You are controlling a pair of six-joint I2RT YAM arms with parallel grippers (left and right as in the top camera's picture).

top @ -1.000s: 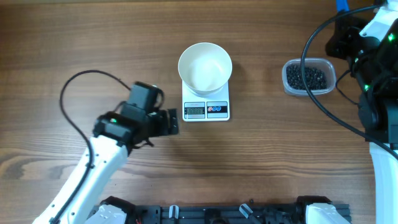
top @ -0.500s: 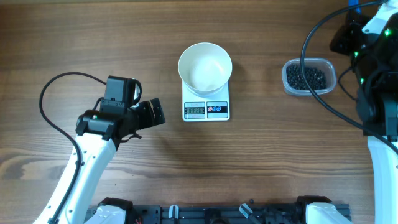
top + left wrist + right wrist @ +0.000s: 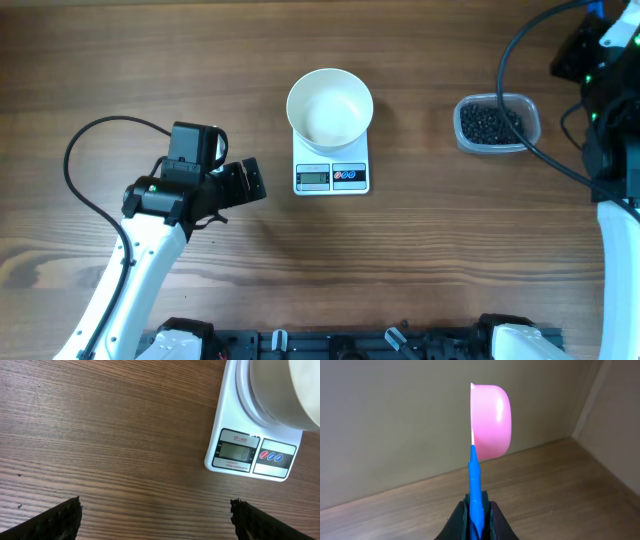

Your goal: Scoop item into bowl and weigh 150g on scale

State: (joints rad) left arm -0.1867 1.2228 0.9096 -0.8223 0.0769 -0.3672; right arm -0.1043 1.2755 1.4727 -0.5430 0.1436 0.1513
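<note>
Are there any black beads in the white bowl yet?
No, in the overhead view the bowl on the scale shows only a bare white inside; the beads lie in the clear tub.

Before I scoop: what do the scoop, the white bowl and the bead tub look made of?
The scoop: pink cup on a blue handle, probably moulded plastic, glossy, with a soft highlight on the cup. The bowl: smooth plain white, faint sheen; ceramic or plastic, the look leaves it open. The tub: clear plastic, since the beads show through its wall.
</note>
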